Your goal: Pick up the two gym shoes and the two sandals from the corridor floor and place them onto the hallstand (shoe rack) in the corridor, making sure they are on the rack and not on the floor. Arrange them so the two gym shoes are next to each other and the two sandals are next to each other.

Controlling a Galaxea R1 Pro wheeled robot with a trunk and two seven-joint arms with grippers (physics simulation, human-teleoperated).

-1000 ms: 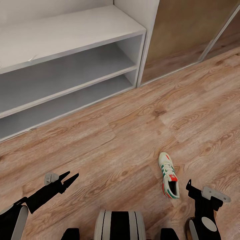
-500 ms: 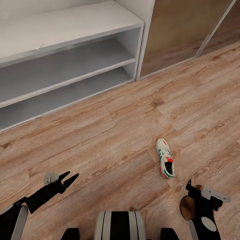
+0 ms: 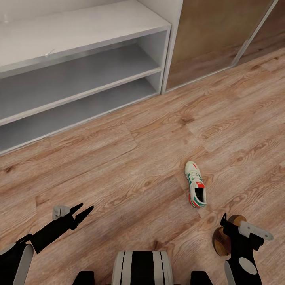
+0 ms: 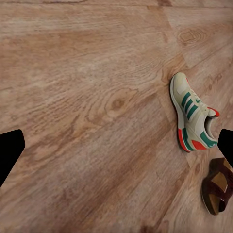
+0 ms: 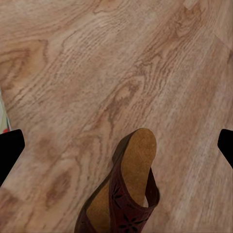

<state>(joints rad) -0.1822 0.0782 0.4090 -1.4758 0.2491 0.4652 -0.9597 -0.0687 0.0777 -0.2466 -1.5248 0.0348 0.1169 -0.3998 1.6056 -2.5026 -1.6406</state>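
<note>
Left gripper point(image 3: 81, 211) extends low over the corridor floor point(image 3: 130, 158) at 7 o'clock in the head view, its fingers spread apart and holding nothing. Right gripper point(image 3: 225, 222) hangs at 5 o'clock above a sandal point(image 3: 220, 239); its fingertips stand wide apart at the wrist view's edges, empty.

Since the earlier frames the whole view has shifted: the camera moved, so the gym shoe point(image 3: 195, 189) now sits higher in the head view and the sandal has come into view.

Count: one gym shoe, one sandal, both on the floor, near each other. One hallstand point(image 3: 87, 27) at 11 o'clock, well apart from both.
</note>
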